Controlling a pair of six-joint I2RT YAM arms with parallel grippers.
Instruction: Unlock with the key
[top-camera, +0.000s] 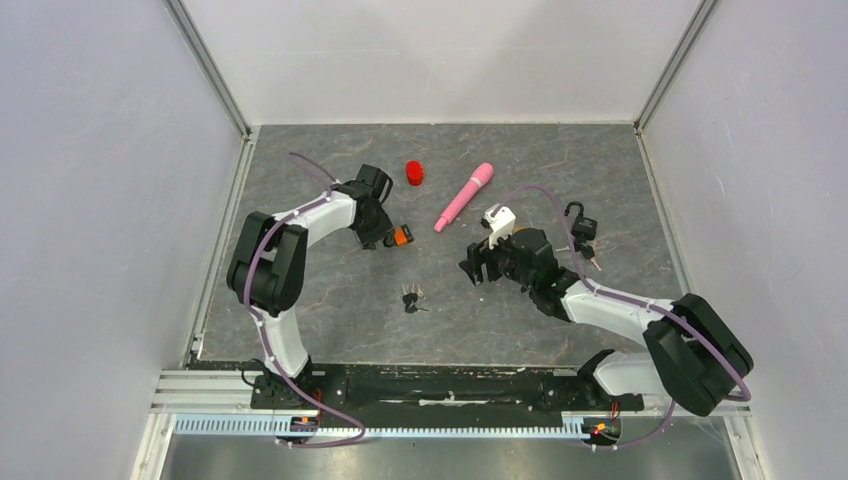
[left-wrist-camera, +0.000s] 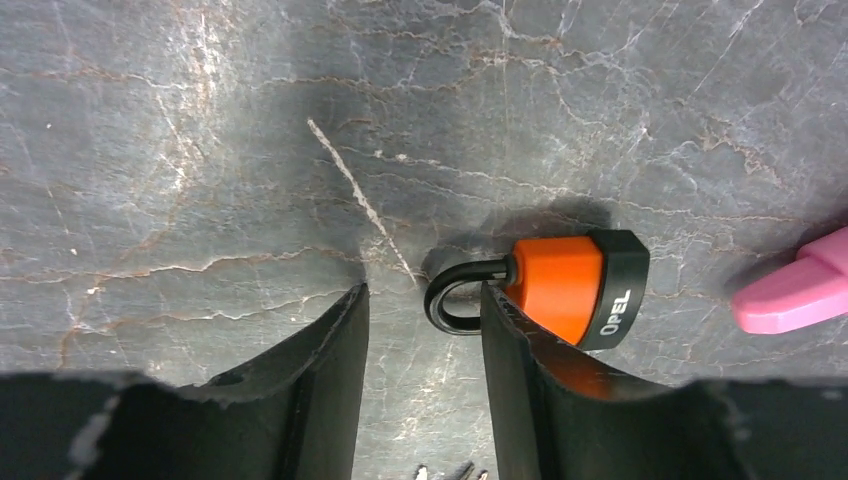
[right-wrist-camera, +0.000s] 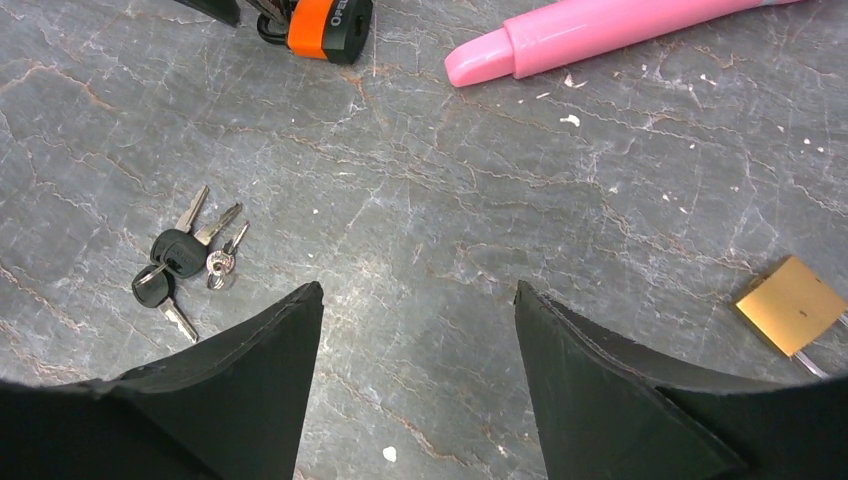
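left fingers (left-wrist-camera: 515, 365) stand half open about the orange padlock's (left-wrist-camera: 560, 290) shackle, gripping nothing yet, its body crosswise beyond one tip; our right fingers (right-wrist-camera: 260, 385), wide and empty, hover nearer the keys (right-wrist-camera: 180, 255) on the counter (right-wrist-camera: 450, 250).

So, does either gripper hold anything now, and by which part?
Nothing: left gripper stands open around the shackle of the orange padlock; right gripper is open and empty.

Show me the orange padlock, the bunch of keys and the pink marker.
orange padlock (left-wrist-camera: 558, 285), left wrist view, on its orange body.
bunch of keys (right-wrist-camera: 178, 250), right wrist view, on a black key head.
pink marker (top-camera: 462, 197), top view, mid-barrel.
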